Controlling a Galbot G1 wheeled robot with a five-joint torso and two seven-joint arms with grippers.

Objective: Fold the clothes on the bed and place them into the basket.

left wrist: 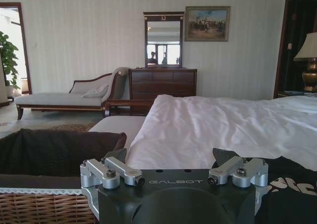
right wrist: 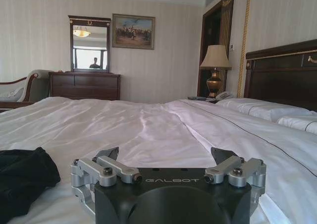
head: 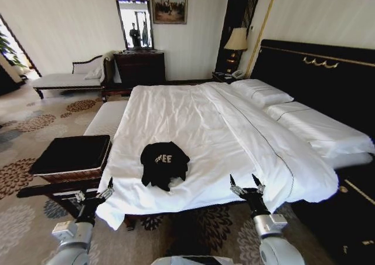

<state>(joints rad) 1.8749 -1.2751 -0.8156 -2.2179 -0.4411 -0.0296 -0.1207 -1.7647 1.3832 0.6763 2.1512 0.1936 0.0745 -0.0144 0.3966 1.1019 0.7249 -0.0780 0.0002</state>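
The T-shirt (head: 164,165) lies crumpled on the bed (head: 199,124) near its foot, between the two claws: ahead and inward of the left gripper (head: 104,186), likewise of the right gripper (head: 246,181), both spread and empty. The basket (head: 73,157) sits just outside the left one. Judged light, limp and prone to bunching, the shirt is best pinched at shoulders or hem.

Black T-shirt (head: 164,164) with white lettering; white bed (head: 193,124); brown basket (head: 73,175).

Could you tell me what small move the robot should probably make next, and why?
Probably reach the left gripper forward to the T-shirt: it lies crumpled and unfolded near the bed edge, and both the left and right gripper sit open and empty short of it.
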